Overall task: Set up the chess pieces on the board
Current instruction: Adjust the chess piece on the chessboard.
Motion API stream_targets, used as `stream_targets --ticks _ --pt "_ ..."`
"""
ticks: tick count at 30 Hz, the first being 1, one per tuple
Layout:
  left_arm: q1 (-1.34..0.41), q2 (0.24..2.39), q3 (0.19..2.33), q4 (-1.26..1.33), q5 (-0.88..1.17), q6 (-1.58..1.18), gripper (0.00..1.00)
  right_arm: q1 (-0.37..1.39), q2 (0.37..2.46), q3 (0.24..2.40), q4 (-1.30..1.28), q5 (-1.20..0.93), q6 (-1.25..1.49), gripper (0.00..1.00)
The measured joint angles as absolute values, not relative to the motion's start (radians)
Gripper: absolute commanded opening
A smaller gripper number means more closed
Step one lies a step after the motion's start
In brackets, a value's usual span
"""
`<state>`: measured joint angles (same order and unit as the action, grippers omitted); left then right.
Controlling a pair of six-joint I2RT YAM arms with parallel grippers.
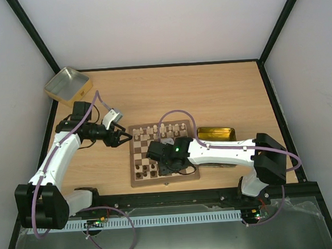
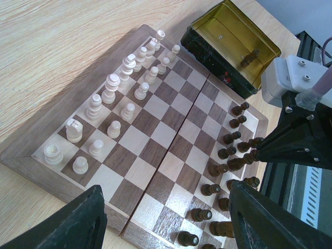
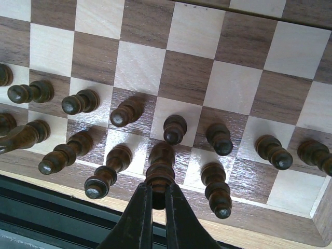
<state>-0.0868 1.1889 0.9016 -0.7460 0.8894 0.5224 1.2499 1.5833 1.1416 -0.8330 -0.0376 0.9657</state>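
The board (image 1: 142, 154) lies between the arms, with pale chess pieces (image 1: 155, 130) in its two far rows and dark ones (image 1: 145, 170) in its near rows. My right gripper (image 3: 158, 192) is shut on the top of a tall dark piece (image 3: 161, 161), which stands on a dark square in the back row with other dark pieces (image 3: 220, 140) around it. My left gripper (image 2: 165, 189) hangs open over the board's left edge (image 2: 155, 129), with nothing between its fingers. From there the pale pieces (image 2: 111, 88) and dark pieces (image 2: 228, 153) show in their rows.
An open gold tin (image 1: 215, 135) sits against the board's right side, and one dark piece (image 2: 250, 58) lies inside it. A second tin (image 1: 67, 84) stands at the table's far left corner. Black frame rails run along the table edges.
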Motion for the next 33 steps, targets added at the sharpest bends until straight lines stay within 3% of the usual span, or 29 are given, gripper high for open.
stream_targets --ticks 33 --pt "-0.087 1.189 0.902 -0.746 0.89 0.522 0.65 1.262 1.571 1.154 -0.848 -0.037 0.97 0.04"
